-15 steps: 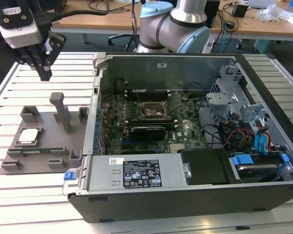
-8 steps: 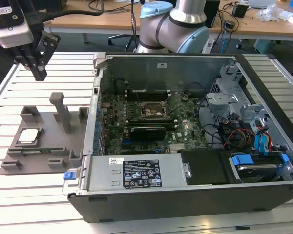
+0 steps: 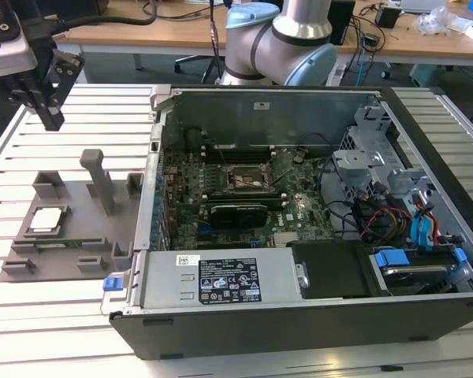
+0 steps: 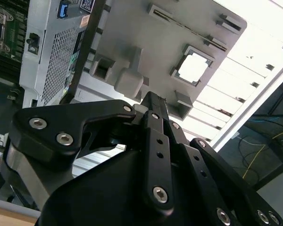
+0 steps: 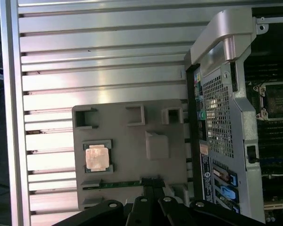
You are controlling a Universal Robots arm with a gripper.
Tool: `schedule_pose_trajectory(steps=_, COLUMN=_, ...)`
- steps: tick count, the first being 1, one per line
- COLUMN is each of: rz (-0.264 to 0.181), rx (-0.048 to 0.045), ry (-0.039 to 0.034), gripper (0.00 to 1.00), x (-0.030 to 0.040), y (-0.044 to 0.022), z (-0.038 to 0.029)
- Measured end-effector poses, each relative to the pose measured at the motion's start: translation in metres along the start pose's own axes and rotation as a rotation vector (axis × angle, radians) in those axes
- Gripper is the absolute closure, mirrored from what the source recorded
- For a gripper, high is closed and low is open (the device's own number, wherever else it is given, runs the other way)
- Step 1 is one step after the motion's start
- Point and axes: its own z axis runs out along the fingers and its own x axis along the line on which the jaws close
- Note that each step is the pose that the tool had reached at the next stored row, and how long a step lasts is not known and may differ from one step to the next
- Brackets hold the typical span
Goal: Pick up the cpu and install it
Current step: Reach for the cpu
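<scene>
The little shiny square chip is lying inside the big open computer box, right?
Not inside. The small silver-white square chip lies on the flat grey plastic tray beside the big open black computer case, at the exterior view's left.

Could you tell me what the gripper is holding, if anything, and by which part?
Nothing: the gripper hangs empty, and the cpu lies in its gray fixture, apart from it.

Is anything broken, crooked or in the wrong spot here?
Nothing stands out. The chip lies flat and straight in its square pocket on the gray tray. The gripper hangs above the tray, apart from the chip. The socket inside the open computer is empty.
</scene>
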Motion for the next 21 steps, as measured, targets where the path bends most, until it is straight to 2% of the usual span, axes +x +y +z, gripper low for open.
schedule_pose_trajectory(steps=2, rz=0.0, rx=0.0, ry=0.0, gripper=0.89, x=0.0019, y=-0.0001, z=-0.0001)
schedule_pose_trajectory(steps=5, rz=0.0, rx=0.0, ry=0.0, gripper=0.89, x=0.0084, y=-0.0006, z=-0.0003)
schedule_pose_trajectory(steps=21, rz=0.0, rx=0.0001, ry=0.0001, gripper=0.89, x=0.0261, y=-0.0019, z=-0.0007)
